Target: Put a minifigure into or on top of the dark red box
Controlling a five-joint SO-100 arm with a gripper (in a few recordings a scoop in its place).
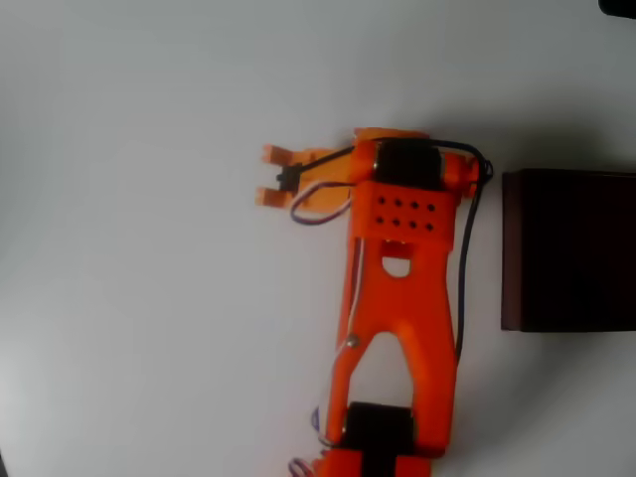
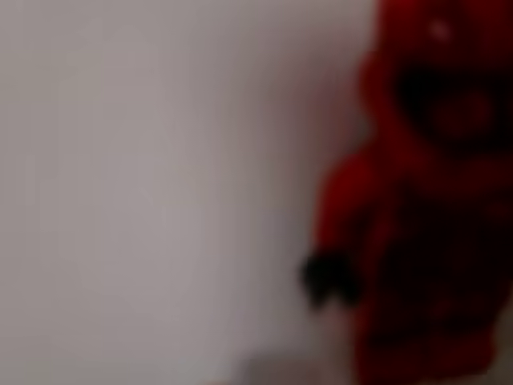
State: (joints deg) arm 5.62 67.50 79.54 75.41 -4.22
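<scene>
Minifigure and claw: in the wrist view we saw the minifigure (image 2: pixel 425 200) very near the lens, blurred, upright along the right side; whether the claw touched it we could not tell.
Claw: in the overhead view the claw pointed straight down, hidden under the end of the arm; the something small and dark to the left was the wrist camera in its orange mount.
Dark red box: it lay at the right edge of the overhead view (image 1: pixel 566 248), on the white bench (image 1: pixel 129 298), well apart from the claw and to the right of the orange arm (image 1: pixel 397 298).
Overhead view: we saw the arm, the box and the wires along the arm; we could not make out the figure there.
Wrist view: we saw the figure's red body, round head and one dark hand against the pale bench.
Writing: none that we could read.
</scene>
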